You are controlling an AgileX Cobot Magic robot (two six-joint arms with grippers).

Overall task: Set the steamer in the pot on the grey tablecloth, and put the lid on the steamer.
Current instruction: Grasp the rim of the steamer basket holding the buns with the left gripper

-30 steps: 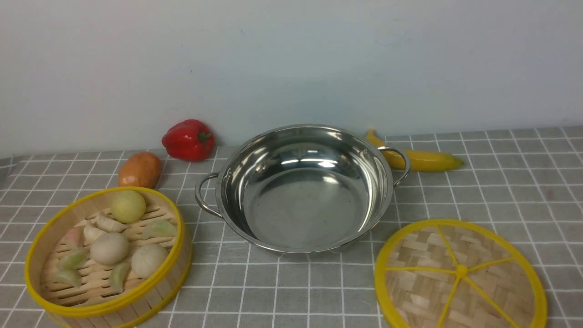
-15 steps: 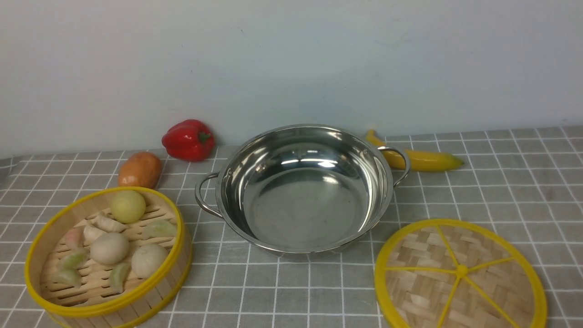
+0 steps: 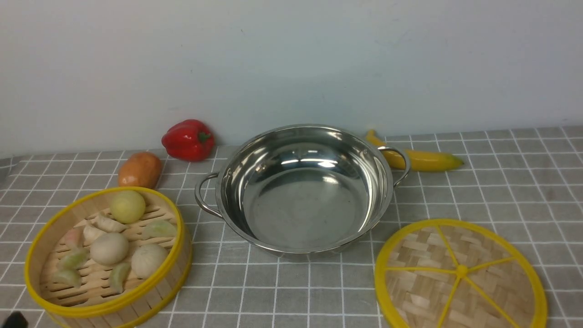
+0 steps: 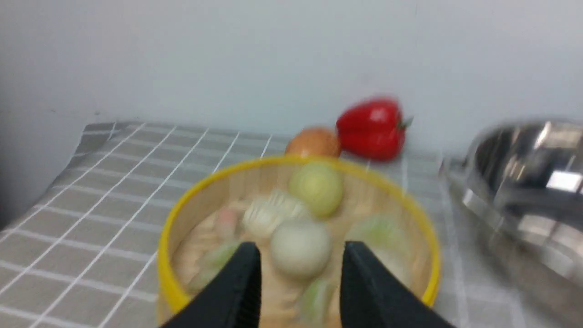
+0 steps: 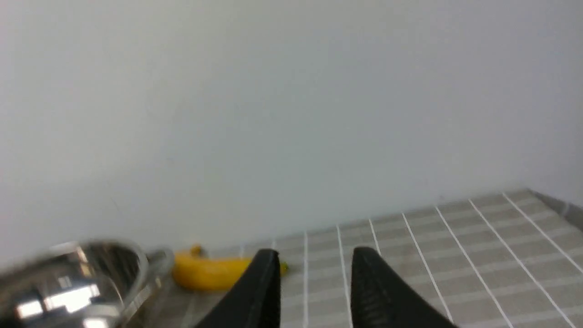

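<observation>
Change: a dark tip, probably the left gripper (image 3: 13, 320), has entered the front view's near-left corner. Steamer, pot and lid are unmoved.
Steamer: round bamboo steamer basket with yellow rims (image 3: 181, 237), carrying pale toy buns and dumplings. It sits on the grey white-gridded tablecloth (image 3: 291, 291) at 8 o'clock of the pot, apart from it and not yet inside.
Pot: wide shiny stainless-steel pot with two loop handles (image 3: 305, 205), empty, mid-cloth.
Lid: flat woven-bamboo lid with yellow rim and spokes (image 3: 460, 273), on the cloth at 4 o'clock of the pot.
Left gripper: jaws apart, empty, aimed over the steamer's near rim (image 4: 205, 191); no contact seen.
Right gripper (image 5: 315, 253): jaws apart, empty, facing the far cloth.
Bystanders: red toy pepper (image 3: 188, 139) at 10 o'clock of the pot, orange-brown potato (image 3: 140, 169) at 9, yellow banana (image 3: 421, 158) at 2.
Risk: a one-sided rim pinch may tilt the steamer and spill the buns. The narrow clearance could catch it on the pot rim.
</observation>
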